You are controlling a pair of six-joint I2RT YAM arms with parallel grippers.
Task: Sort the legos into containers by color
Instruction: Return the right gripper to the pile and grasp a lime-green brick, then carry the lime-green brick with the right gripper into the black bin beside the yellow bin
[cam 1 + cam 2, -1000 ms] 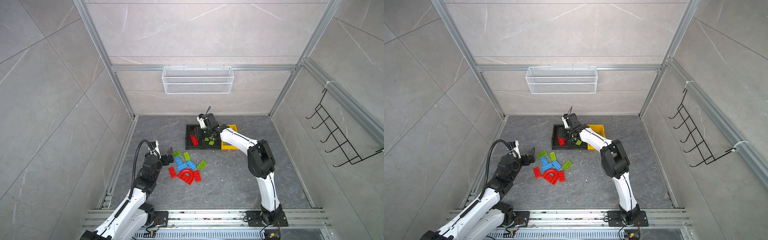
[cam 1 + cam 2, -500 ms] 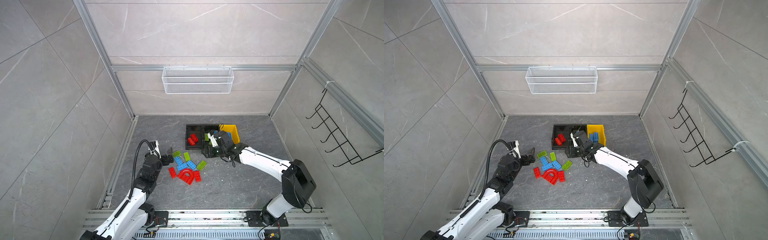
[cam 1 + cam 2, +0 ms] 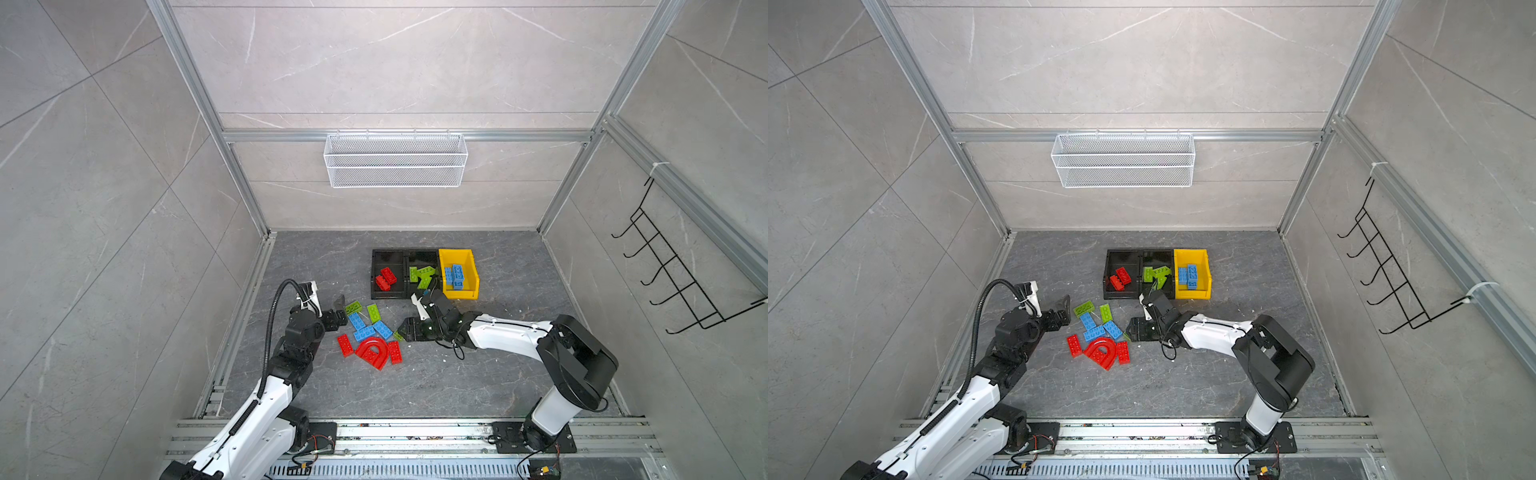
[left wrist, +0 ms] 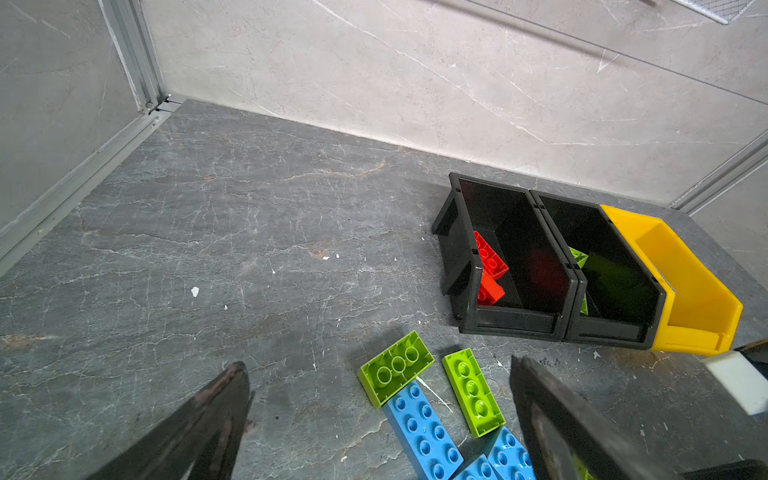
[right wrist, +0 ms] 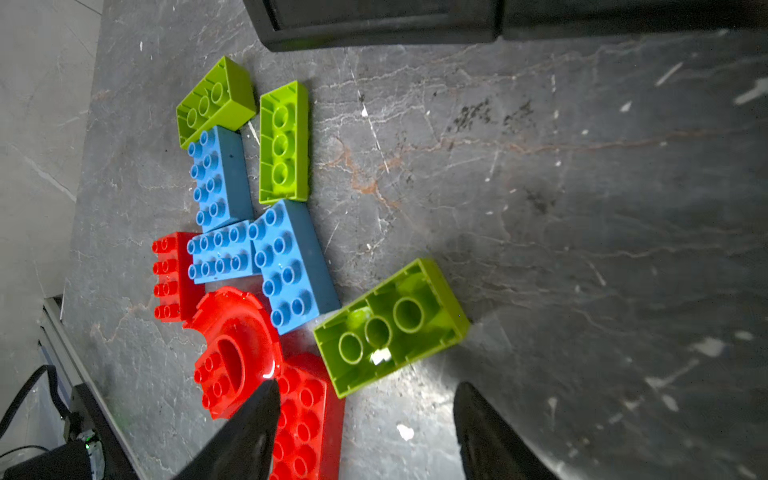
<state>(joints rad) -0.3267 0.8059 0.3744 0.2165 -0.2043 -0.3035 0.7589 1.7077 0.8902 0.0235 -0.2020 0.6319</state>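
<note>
Right gripper is hovering low just beside the red arch, jaws standing parted and gripping nothing. One fingertip is overlapping the arch's edge and the red brick that is butting against the arch; cannot tell if it is touching either. An upside-down lime brick is lying on the floor just past the tips, next to the arch on the right arm's side. Its corner is poking into the gap, and it is not clamped.

Left gripper is hanging on the opposite side of the arch, a bit further off, jaws spread wide and empty above the floor.

Loose legos are clustering round the arch. Three blue bricks are lying studs up against its far side, and two more lime bricks are lying beyond those, hollow side up. A second red brick is flanking the arch on the left arm's side.

Containers are sitting in a joined row well beyond the arch, shifted toward the right arm's side. The black bin closest to the arch is holding two red pieces, the middle black bin is holding lime pieces, and the yellow bin, farthest from the arch, is holding blue pieces.
</note>
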